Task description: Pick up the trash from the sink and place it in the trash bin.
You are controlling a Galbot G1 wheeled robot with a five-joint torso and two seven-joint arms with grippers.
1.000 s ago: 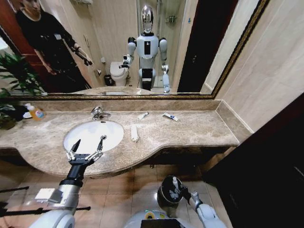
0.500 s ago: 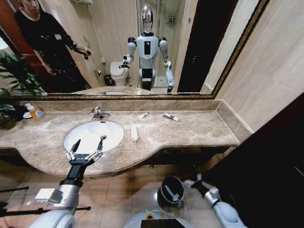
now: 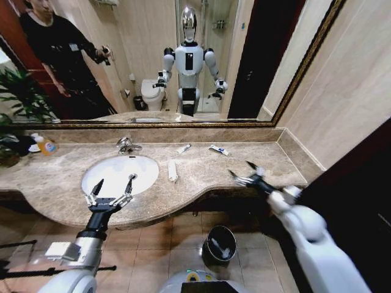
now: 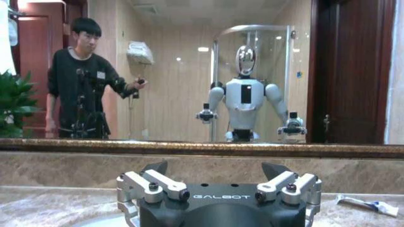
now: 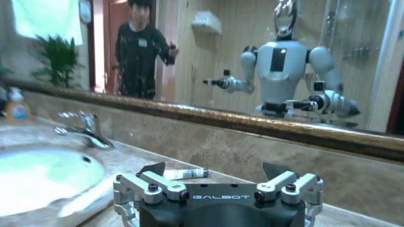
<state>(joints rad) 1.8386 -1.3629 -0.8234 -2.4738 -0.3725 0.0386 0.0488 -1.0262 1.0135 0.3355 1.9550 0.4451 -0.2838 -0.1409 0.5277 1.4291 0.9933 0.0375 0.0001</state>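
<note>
Right tool [image 3: 244,173] open over counter [image 3: 256,160] | left tool [image 3: 112,186] open (over sink [image 3: 146,166])

Warm, even indoor light; wide-angle edge bending; motion blur on right arm [image 3: 305,229].

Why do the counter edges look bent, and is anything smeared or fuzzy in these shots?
Head view: a wide lens bows the counter and mirror frame; the right pincer, open above the counter, and its arm look motion-blurred, while the left pincer at the sink is crisp. Right wrist view: the sink and faucet look soft.
</note>
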